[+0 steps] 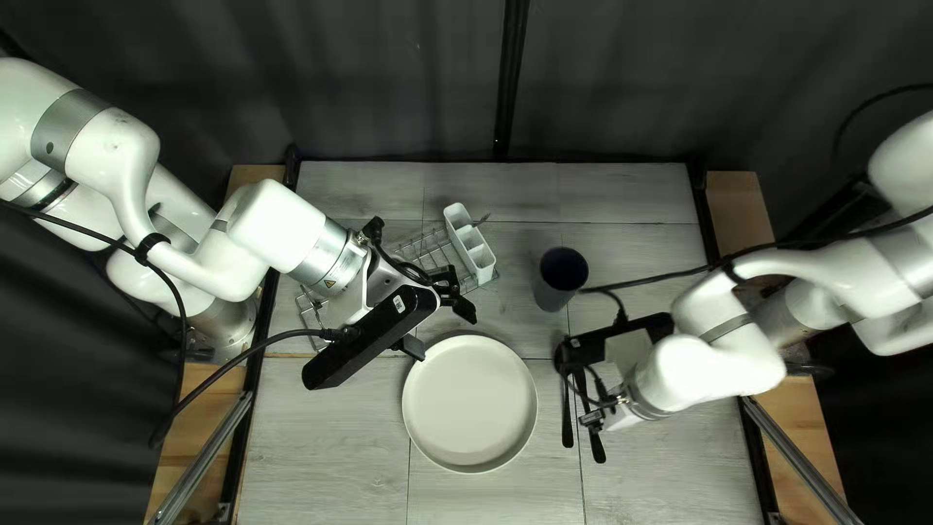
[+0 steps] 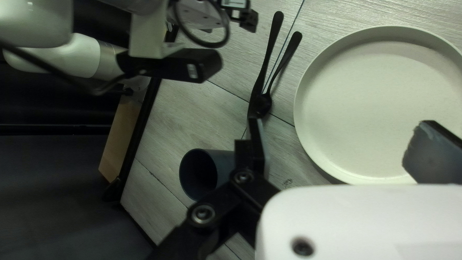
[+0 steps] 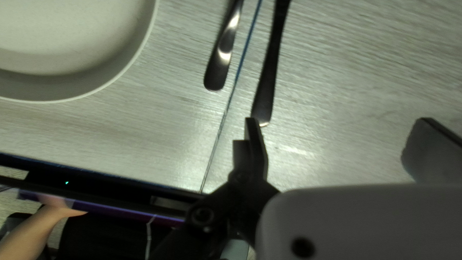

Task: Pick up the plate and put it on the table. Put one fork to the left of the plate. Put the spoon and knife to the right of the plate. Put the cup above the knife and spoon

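Off-white plate [image 1: 469, 403] flat on the grey bench [image 1: 321, 447]; landmark for all that follows.

Spoon [image 2: 285, 61] and knife [image 2: 272, 41], both dark, lie to the plate's right, handles toward the bench's near side. Spoon is nearer the plate, knife farther out; handle ends apart, the spoon's bowl close against the knife. Cannot tell if the two touch.

Dark blue cup [image 1: 554, 292], upright, open end up, beyond the plate and off to its right.

Wire rack [image 1: 428, 248] beyond the plate and to its left. White caddy [image 1: 471, 245] at the rack's right end, beyond the plate; one utensil [image 1: 483, 220] pokes out of it, kind unclear.

Left gripper [image 1: 439, 329] hangs near the plate's far left rim. Its fingers stand wide apart, holding nothing.

Right gripper [image 1: 595, 418] is to the plate's right, over the cutlery. Fingers wide apart, nothing held; one fingertip shows right at the knife's handle end, contact uncertain.

Past the bench's near edge, on the plate's near side, a person's bare forearm [image 3: 31, 233].
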You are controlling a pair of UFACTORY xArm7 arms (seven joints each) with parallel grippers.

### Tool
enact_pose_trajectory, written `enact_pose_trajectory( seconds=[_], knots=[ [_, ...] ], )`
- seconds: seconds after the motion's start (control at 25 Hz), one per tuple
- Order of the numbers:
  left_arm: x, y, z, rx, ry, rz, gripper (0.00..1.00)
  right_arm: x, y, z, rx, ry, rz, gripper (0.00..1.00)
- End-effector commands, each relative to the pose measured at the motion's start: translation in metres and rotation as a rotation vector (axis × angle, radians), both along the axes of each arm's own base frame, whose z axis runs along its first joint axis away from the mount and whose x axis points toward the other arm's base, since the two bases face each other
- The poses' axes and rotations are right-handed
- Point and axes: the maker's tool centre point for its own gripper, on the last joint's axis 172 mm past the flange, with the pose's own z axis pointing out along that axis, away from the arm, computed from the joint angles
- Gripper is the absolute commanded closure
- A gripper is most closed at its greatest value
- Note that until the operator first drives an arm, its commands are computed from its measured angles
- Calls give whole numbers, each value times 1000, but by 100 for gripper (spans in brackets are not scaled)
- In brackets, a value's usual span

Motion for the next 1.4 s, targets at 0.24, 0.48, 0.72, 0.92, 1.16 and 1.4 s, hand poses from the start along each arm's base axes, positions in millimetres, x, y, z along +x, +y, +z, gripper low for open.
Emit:
enact_pose_trajectory(
  seconds=[0.24, 0.48, 0.72, 0.92, 1.16, 1.4],
  knots=[
    [0, 0, 0, 0, 0, 0, 0, 25, -32, -39, -26, 24, -96, 0],
    [0, 0, 0, 0, 0, 0, 0, 28, -42, -51, -42, 41, -140, 0],
    [0, 0, 0, 0, 0, 0, 0, 31, -48, -60, -61, 57, -178, 1],
    [0, 0, 0, 0, 0, 0, 0, 36, -49, -58, -74, 65, -200, 11],
    [0, 0, 0, 0, 0, 0, 0, 36, -51, -60, -77, 68, -215, 58],
    [0, 0, 0, 0, 0, 0, 0, 40, -51, -59, -77, 67, -227, 23]
  ],
)
